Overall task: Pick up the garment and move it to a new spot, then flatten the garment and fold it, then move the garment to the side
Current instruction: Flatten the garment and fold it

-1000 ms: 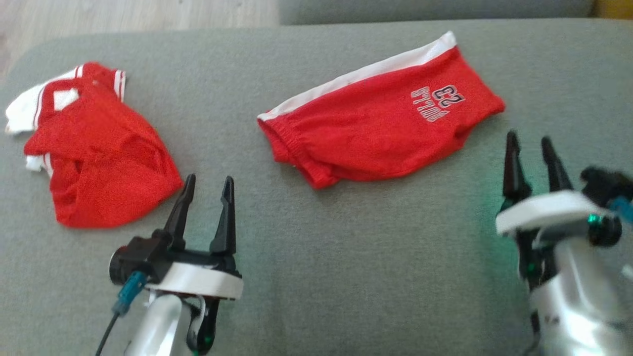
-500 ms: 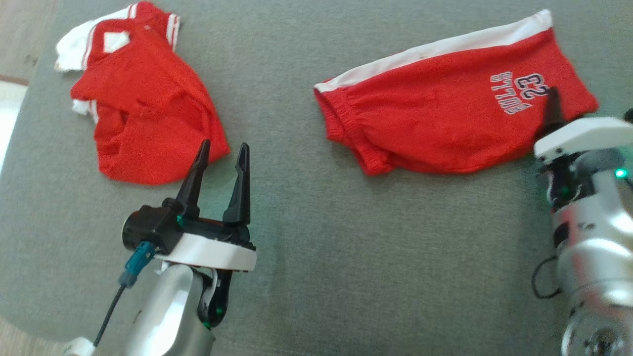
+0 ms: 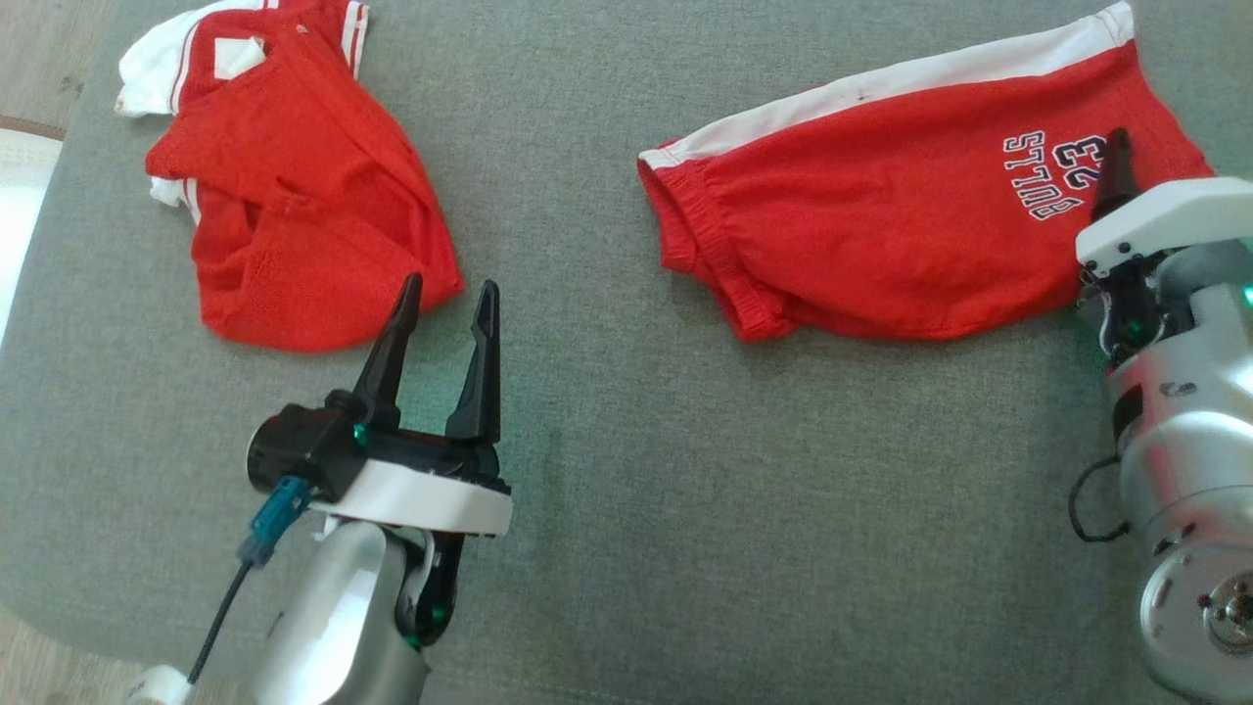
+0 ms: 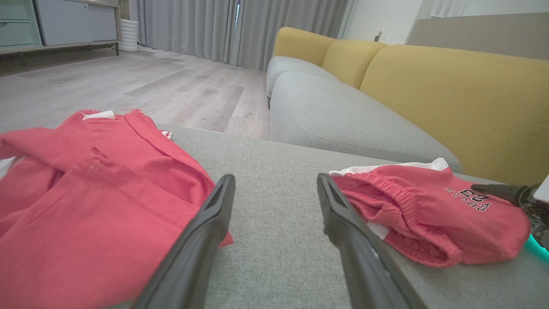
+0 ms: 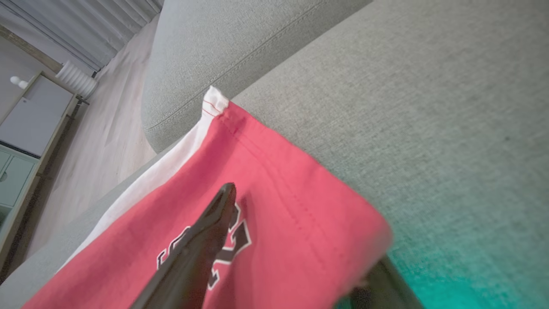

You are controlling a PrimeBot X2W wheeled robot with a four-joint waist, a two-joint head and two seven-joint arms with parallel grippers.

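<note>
A: Garment?
B: Red mesh shorts with white side stripe (image 3: 881,225), upper right of head frame, lying on the grey fabric sofa seat (image 3: 626,509).
A: Pincers?
B: Right pincer (image 5: 298,231) apart, straddling the printed leg's hem corner, one finger over the cloth, one at its edge, nothing clamped. Left pincer (image 3: 449,284) apart, empty, just beside the crumpled red-and-white jersey (image 3: 294,196), upper left.
A: Pick tip?
B: Probably slide further past the hem, catch both layers, close firmly, then lift.

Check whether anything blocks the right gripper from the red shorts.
Nothing visible does. The right gripper has its open jaws straddling the red shorts at the hem corner by the BULLS 23 print, one finger over the fabric.
</note>
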